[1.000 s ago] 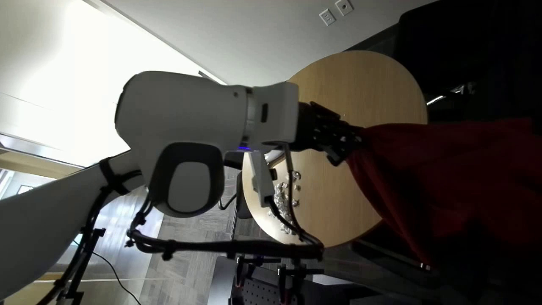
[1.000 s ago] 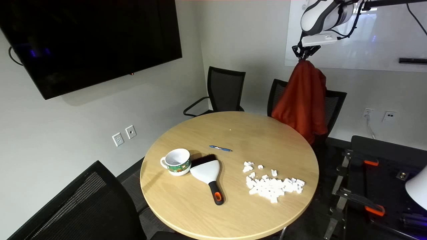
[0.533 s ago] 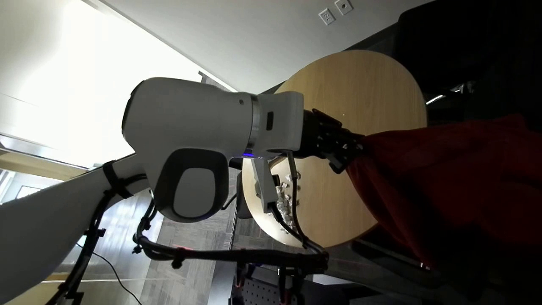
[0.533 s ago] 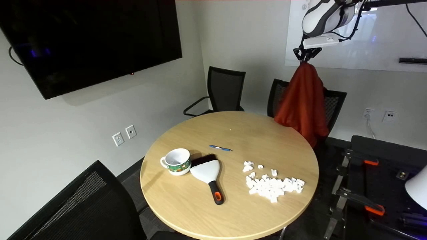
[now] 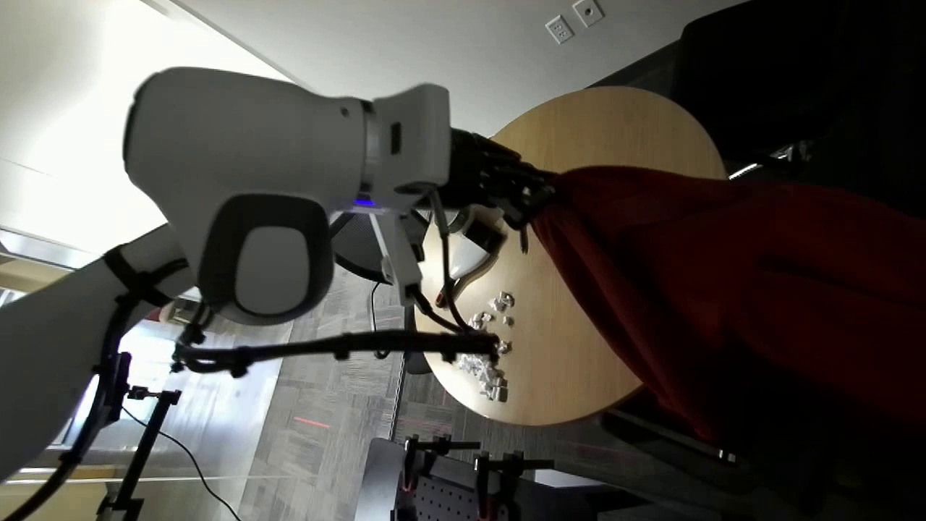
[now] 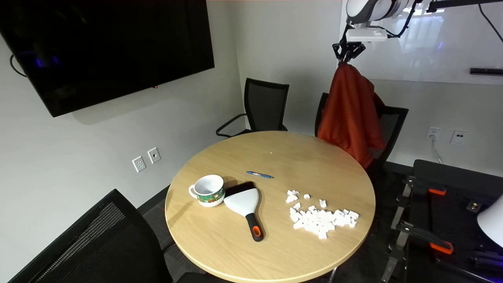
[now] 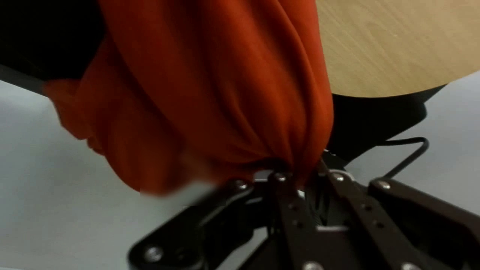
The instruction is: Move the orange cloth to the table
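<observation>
In an exterior view, a black chair (image 6: 94, 239) is noted nearest, cut off at the lower left. Next, the desk (image 6: 212, 247) is seen, round and wooden. On its nearer half a dustpan (image 6: 243, 202) is laid, its black handle pointed toward the near rim; to the right, white pieces (image 6: 318, 223) are heaped, with a few scattered just behind. Dark bristles (image 6: 239, 188) are seen at the dustpan's far edge, and just beside them a cup (image 6: 210, 192) is stood upright, its handle turned left (contact between cup and bristles could not be determined). Farther back on the desk, a blue pen (image 6: 259, 174) is laid.

Past the far rim, the orange cloth (image 6: 351, 114) is suspended from the gripper (image 6: 343, 60). The jaws are clenched on its top end, and in the wrist view it is seen bunched where they meet. It is hung in long folds beyond the desk; whether the rim is touched could not be determined. By the cloth a second chair (image 6: 391, 125) is partly covered from view. A third chair (image 6: 266, 105) is placed near the room's corner. Farthest off, a whiteboard (image 6: 412, 63) is mounted on the wall (image 6: 290, 47), behind the arm (image 6: 363, 10).
</observation>
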Action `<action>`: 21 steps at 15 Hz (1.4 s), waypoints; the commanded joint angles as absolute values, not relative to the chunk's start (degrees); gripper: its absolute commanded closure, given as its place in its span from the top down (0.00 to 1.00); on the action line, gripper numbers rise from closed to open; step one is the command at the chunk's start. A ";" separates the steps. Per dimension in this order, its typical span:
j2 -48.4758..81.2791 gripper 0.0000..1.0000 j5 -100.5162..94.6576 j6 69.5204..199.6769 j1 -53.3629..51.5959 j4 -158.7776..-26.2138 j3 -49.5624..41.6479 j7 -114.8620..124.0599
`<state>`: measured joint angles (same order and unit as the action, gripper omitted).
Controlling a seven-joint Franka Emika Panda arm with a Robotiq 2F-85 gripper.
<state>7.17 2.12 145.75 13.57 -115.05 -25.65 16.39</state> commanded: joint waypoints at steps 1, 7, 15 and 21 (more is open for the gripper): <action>1.90 0.04 8.56 135.09 15.14 -108.01 -20.60 11.07; 2.77 0.04 14.65 122.56 14.91 -97.34 -17.42 8.57; 12.72 0.04 12.84 130.53 16.09 -99.12 -16.52 8.80; 19.90 0.04 15.91 139.36 16.88 -101.41 -12.96 5.49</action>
